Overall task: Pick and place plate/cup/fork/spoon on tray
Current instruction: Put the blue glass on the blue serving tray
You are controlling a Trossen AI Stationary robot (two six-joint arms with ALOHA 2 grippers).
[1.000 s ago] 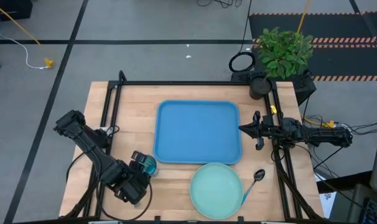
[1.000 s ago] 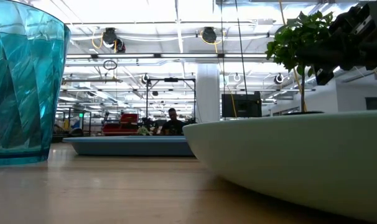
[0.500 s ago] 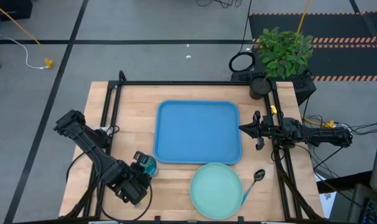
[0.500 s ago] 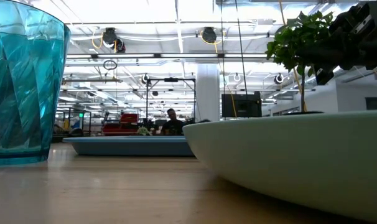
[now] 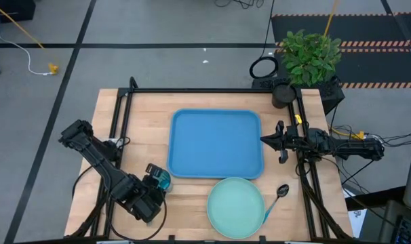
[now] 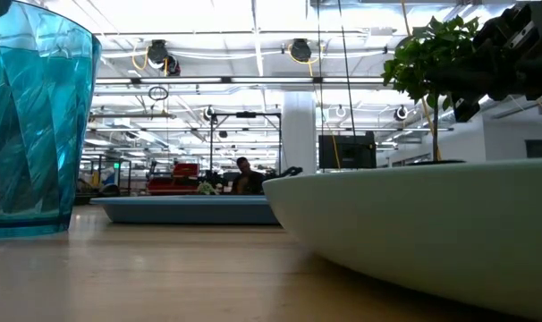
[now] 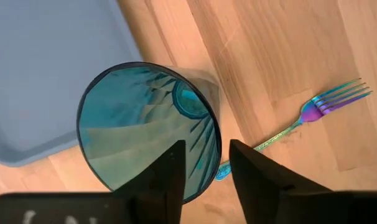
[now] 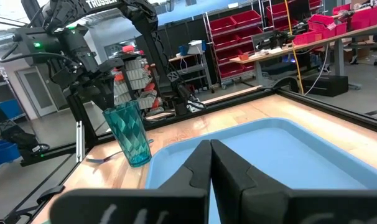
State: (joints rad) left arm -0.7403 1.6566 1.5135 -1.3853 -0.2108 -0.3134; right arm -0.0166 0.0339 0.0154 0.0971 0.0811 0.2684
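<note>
L gripper (image 5: 153, 181) sits at the tray's near-left corner, hanging over the cup (image 5: 163, 179). In the left wrist view its fingers (image 7: 167, 177) stand apart, one over the mouth of the cup (image 7: 148, 127), one outside the wall — straddling the rim, not yet pinching. Cup is upright on the table, just off the tray (image 5: 216, 144), touching nothing I can make out.

Step in hand, as I read it: grab the cup by its rim. To do it well — drop straight down so the wall goes deep btwn the fingers, then close gently; it's a thin, slick-looking faceted tumbler and an off-centre pinch would prob tip or spin it. Lift clear of the tray's raised rim before moving across, set it down in a far corner so the plate gets room.

Fork (image 7: 300, 121) lies on the wood on the cup's far side from the tray, handle end close to the cup's base — avoid nudging it.

Plate (image 5: 235, 204) sits just below the tray's near edge, right of the cup; spoon (image 5: 275, 198) touches or nearly touches the plate's right edge, can't tell which.

R gripper (image 5: 279, 142) waits just off the tray's right edge, fingers together, holding nothing.
</note>
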